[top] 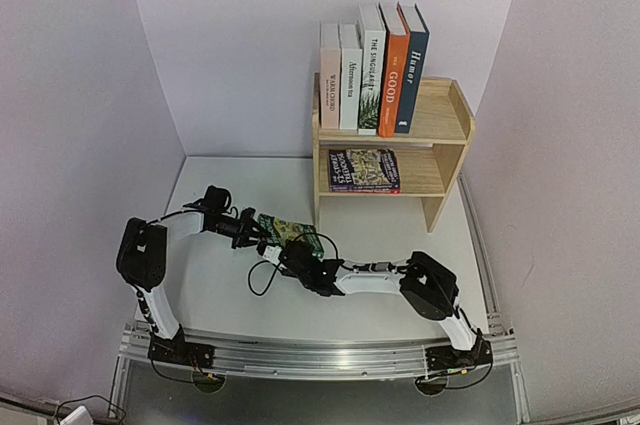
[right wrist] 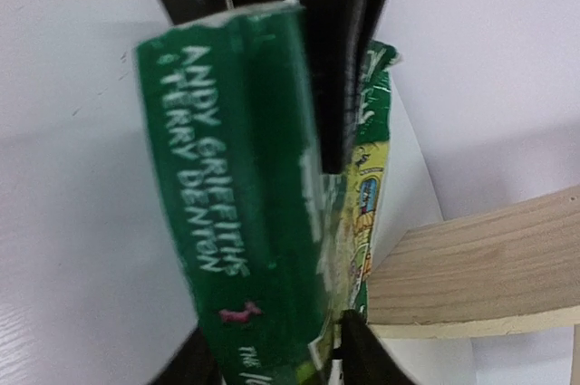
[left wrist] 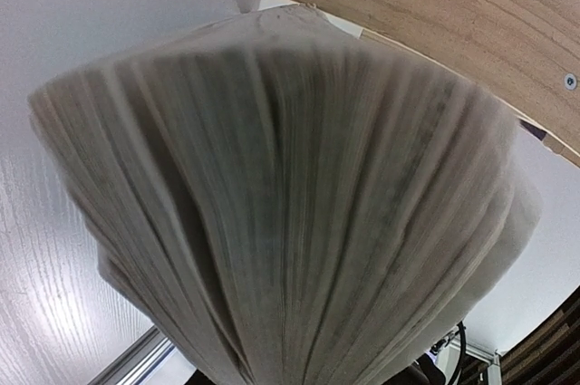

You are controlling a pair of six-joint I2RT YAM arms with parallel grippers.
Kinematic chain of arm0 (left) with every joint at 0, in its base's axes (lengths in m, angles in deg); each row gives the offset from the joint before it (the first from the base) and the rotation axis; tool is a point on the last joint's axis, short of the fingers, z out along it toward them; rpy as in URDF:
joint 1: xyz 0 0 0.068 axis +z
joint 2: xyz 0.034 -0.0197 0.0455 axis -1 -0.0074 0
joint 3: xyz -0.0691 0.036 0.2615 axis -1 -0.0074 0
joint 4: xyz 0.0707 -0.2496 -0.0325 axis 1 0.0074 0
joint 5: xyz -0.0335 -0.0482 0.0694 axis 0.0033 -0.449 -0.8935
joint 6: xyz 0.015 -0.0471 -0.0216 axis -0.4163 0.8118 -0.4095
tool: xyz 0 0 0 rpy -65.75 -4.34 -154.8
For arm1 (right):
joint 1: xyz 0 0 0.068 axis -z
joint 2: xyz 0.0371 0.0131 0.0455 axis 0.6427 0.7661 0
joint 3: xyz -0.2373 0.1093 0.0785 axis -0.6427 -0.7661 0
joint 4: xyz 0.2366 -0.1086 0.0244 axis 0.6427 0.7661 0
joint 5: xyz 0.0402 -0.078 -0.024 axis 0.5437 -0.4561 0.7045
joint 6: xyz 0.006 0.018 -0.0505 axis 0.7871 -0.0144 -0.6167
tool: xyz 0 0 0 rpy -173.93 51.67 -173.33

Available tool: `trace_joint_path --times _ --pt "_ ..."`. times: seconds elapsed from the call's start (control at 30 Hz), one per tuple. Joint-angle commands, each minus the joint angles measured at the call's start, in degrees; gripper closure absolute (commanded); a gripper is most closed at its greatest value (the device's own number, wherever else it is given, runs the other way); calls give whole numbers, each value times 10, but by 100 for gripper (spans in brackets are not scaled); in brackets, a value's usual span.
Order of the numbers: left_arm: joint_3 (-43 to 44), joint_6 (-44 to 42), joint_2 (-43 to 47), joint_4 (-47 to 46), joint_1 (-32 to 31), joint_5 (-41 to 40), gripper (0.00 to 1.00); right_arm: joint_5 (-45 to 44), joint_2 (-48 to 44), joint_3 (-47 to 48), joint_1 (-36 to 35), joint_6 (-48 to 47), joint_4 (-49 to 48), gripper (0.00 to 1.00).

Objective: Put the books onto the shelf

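Counting six shelved, well beyond the fingertips: five upright books [top: 370, 70] on top of shelf [top: 448, 115], one flat book [top: 364, 170] on its lower tier. Left to shelve: green book [top: 290, 230], pinched at the page side by left gripper [top: 260, 235], straddled at the spine end by right gripper [top: 290, 251]; cannot tell whether pressing or merely spread around it. Judging mostly done, one visible book to go.
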Motion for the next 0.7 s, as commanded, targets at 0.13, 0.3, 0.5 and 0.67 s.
trace_joint_path --times 0.13,0.3,0.5,0.67 --pt "9 -30 35 -21 11 42 98 -43 -31 -2 -8 -20 -41 100" --pt "96 -221 43 165 41 -79 2 25 -153 -24 -21 22 113 100" --pt "138 -291 61 220 85 -144 0 33 -283 35 -23 37 423 100" --pt "128 -297 64 217 86 -149 0 9 -353 111 -22 -22 559 100"
